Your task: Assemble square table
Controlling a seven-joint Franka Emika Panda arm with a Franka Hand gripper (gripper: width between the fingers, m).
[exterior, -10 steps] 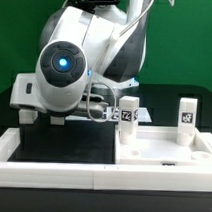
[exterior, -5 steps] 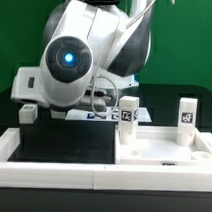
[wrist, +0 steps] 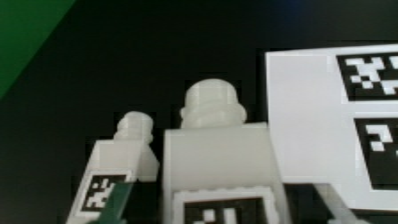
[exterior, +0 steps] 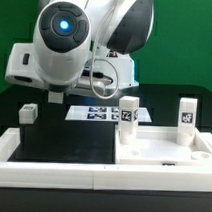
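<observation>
You can barely find the fingers in either view: the arm's bulk hides them in the exterior view and the wrist view shows only a bit of them at the bottom, but they are partly open and holding a leg.

Held between them, filling the middle of the wrist view, is the nearest leg, a chunky white block with its rounded peg pointing away and a tag on its near end. Just beside it is the second leg, which is also tagged; whether the two touch is not clear. On the nearest leg's other side, the marker board lies flat on the black desk.

In the exterior view you see a small leg on the desk below the arm, to the exterior view's left of the marker board. Well apart from the fingers, toward the exterior view's right, the square top lies flat, with one upright leg and the other upright leg standing on it
</observation>
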